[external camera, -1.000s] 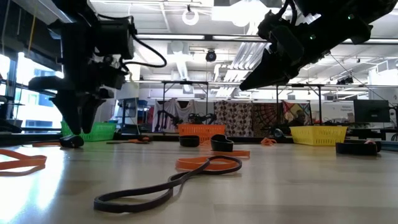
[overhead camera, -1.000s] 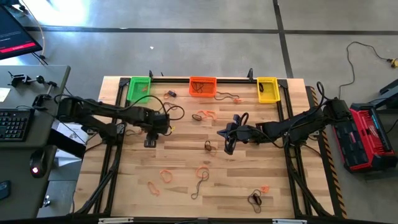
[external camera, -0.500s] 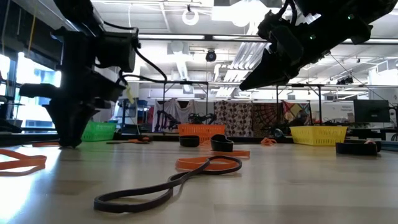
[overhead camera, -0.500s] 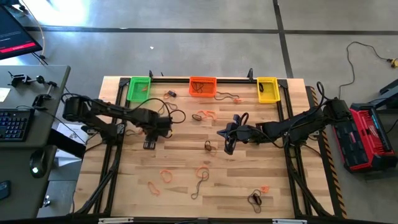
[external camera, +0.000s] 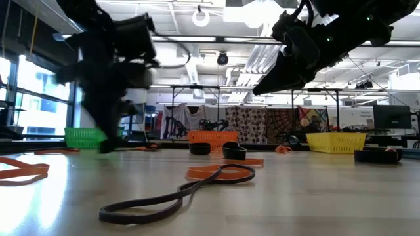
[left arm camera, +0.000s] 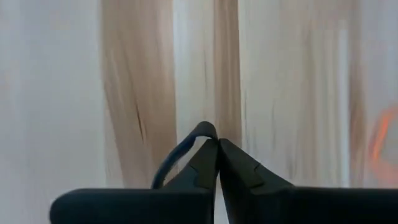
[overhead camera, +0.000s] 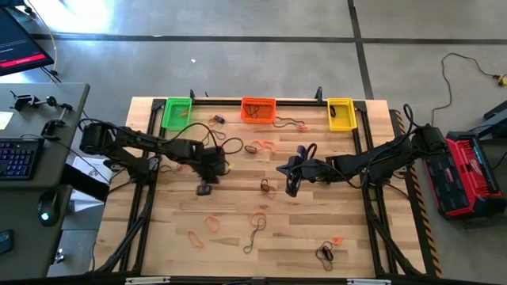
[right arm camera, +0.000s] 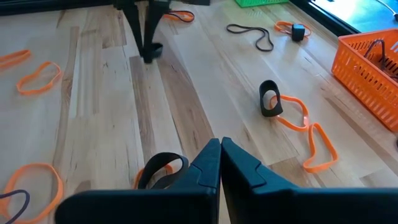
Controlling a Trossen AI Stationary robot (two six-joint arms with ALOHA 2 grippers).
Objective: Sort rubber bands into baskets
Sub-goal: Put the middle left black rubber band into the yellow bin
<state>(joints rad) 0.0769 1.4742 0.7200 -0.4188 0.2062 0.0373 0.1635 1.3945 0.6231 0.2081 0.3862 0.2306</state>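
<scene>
A: What is the left gripper (left arm camera: 217, 142) doing?

B: Its jaws are clenched, tips pressed together, and a dark rubber band (left arm camera: 180, 152) loops out from between them on one side, so it is grasping that band. From overhead the left gripper (overhead camera: 205, 188) sits low over the wooden table (overhead camera: 238, 261), left of centre.

A: And the right one?

B: The right gripper (right arm camera: 219, 146) is clenched too, with nothing between its tips. It hangs above the table's middle (overhead camera: 290, 188). Just beside its tips lies a black band (right arm camera: 161, 167), and a little ahead of them a black loop (right arm camera: 269, 98) rests touching an orange band (right arm camera: 305, 127).

A: Where are the baskets?

B: In a row along the far edge, well beyond both pairs of jaws: the green basket (overhead camera: 177, 112) is nearest the left gripper's side, the orange basket (overhead camera: 258, 109) in the middle, the yellow basket (overhead camera: 341, 113) on the right arm's side. There are bands inside the orange one.

A: Any loose bands on the near side?

B: Yes, several orange loops (overhead camera: 212, 223) and a long dark band (overhead camera: 255, 234) lie on the near half of the table, nearer than both grippers, and a dark band (overhead camera: 324, 254) lies near the front edge
</scene>
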